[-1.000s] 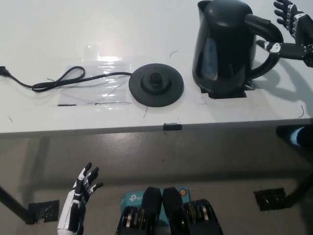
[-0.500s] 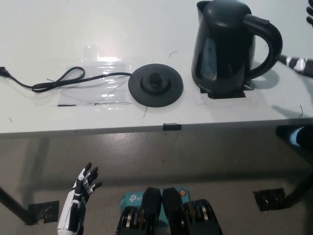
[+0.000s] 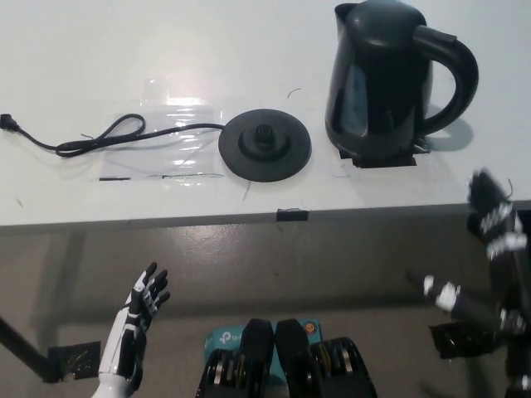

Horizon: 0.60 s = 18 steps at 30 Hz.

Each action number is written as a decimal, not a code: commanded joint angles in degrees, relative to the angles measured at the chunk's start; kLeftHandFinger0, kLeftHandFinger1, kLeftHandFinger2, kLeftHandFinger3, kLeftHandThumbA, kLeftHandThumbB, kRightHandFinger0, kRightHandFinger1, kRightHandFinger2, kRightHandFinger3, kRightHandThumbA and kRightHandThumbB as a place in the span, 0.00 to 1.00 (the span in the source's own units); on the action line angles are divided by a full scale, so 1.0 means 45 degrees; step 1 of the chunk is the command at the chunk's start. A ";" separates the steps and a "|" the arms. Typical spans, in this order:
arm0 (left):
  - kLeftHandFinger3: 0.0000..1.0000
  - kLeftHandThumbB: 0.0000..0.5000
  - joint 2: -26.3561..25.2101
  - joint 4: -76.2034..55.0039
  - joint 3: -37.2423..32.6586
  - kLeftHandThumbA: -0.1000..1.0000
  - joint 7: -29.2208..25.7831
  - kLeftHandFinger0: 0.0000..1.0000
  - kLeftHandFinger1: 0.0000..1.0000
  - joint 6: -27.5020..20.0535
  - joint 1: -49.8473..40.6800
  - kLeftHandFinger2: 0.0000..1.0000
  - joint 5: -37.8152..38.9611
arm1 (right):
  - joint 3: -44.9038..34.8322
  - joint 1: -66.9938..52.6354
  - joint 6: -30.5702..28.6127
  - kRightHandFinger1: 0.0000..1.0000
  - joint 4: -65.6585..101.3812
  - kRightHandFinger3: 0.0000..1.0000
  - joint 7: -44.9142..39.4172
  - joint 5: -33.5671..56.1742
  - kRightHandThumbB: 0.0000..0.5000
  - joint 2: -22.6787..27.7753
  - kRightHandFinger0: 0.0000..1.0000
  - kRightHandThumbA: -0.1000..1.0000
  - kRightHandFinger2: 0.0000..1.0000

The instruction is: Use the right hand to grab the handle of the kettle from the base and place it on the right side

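The right hand (image 3: 491,217) hangs at the lower right, off the front edge of the surface (image 3: 249,50), blurred but with its fingers spread apart and nothing in them. It touches nothing on the surface.

The kettle (image 3: 390,75) stands upright at the right of the surface, clear of its base (image 3: 265,143), which lies flat and bare to its left near the middle. A small gap separates the two. The kettle sits over a dark tape mark (image 3: 384,160), which looks like the spot meant for it, so the placing on the right side appears done. Its handle (image 3: 455,70) loops out to the right, the side the right arm reaches from, which would suit a grasp and release from there.

From the base a cord (image 3: 108,137) runs left in a loose loop over a clear sheet taped to the surface, well out of the way.

Relative to the right hand, the kettle is up and to the left, well apart, with the surface's front edge between them. The handle is the nearest part of it to the hand.

The left hand (image 3: 133,327) rests low at the lower left, below the surface, fingers apart and empty.

Judged from how things lie, little remains of the task.
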<state>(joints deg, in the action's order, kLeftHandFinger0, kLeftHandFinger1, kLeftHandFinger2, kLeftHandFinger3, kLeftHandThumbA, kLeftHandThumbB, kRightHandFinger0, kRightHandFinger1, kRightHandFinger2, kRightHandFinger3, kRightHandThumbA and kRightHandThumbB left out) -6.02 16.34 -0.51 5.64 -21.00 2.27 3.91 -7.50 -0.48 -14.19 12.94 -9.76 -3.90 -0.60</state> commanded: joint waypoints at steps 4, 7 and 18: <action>1.00 1.00 -0.0348 -0.0301 -0.0586 1.00 0.0803 1.00 1.00 -0.0660 0.0176 1.00 -0.0223 | 0.0606 -0.0980 -0.2830 1.00 -0.2578 1.00 0.0968 -0.0728 0.41 0.0075 1.00 1.00 1.00; 1.00 1.00 -0.0329 0.0011 -0.0775 1.00 0.0746 1.00 1.00 -0.0822 -0.0082 1.00 -0.0376 | 0.0756 -0.1379 -0.2830 1.00 -0.3558 1.00 0.0809 -0.0390 0.44 0.0304 1.00 1.00 1.00; 1.00 1.00 -0.0441 0.0564 -0.0740 1.00 0.1117 1.00 1.00 -0.0901 -0.0039 1.00 0.0106 | 0.1218 -0.1756 -0.2830 1.00 -0.3986 1.00 0.1401 -0.0957 0.40 0.0347 1.00 1.00 1.00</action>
<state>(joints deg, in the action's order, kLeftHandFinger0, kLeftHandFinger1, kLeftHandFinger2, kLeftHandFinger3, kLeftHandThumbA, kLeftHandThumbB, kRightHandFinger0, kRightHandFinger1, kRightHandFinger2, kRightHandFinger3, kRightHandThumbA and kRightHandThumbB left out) -7.01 18.91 -3.79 8.88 -22.30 1.28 3.70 -2.73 -8.96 -22.66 -5.47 -6.45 -5.91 0.70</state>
